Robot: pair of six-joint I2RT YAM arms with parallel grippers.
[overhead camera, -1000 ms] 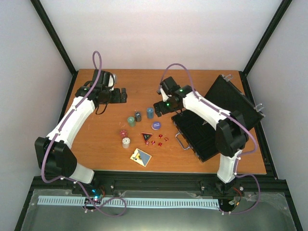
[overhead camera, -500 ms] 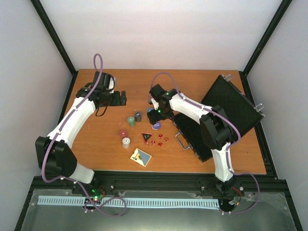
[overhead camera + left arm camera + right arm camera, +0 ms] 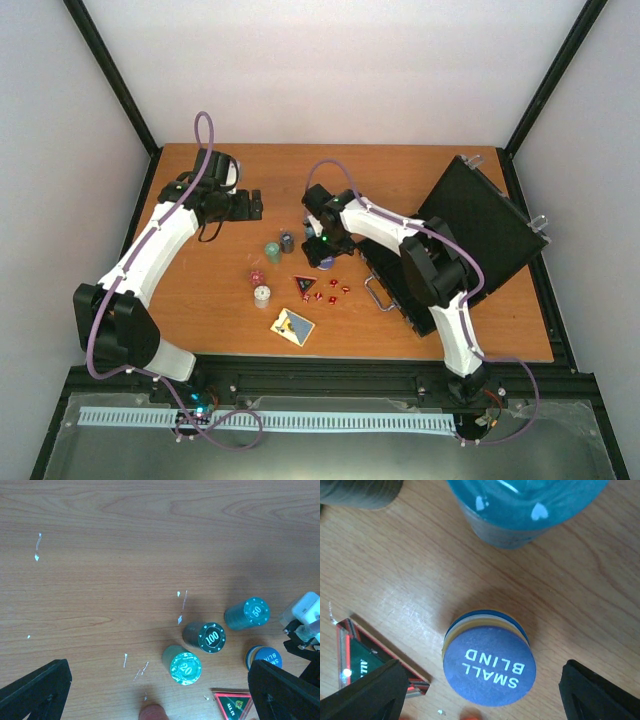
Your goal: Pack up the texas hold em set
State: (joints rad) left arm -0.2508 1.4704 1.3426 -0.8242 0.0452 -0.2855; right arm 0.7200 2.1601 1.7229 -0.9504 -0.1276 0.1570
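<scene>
- I count one briefcase [image 3: 422, 285]. It lies open at the right edge of the table [image 3: 200, 330], with its lid raised toward the far right corner.
- I count five chip stacks. Three cluster in the middle of the table: a green "20" stack [image 3: 182, 666], a dark "100" stack [image 3: 206, 636] and a blue "50" stack [image 3: 248, 613]. The "20" and "100" stacks sit just beside each other. A pale stack [image 3: 262, 295] stands apart from them, toward the near edge.
- I make out about five red dice [image 3: 332, 299], scattered mid-table between the stacks and the briefcase. They are tiny, so I am not sure of the number.
- There is one small-blind disc [image 3: 488, 666], blue on top with yellow and white layers under it. It sits just beside the "50" stack.
- One triangular "ALL IN" marker [image 3: 375, 661] lies near the disc.
- One card deck [image 3: 292, 326] lies closest to the near edge.
- The fifth chip stack, a reddish one [image 3: 255, 276], stands left of the marker.
- The left gripper [image 3: 159, 680] is spread wide and holds nothing. It hangs toward the far left of the table, above bare wood.
- The right gripper [image 3: 481, 680] is also spread, with one finger on each side of the small-blind disc. Neither finger touches it.
</scene>
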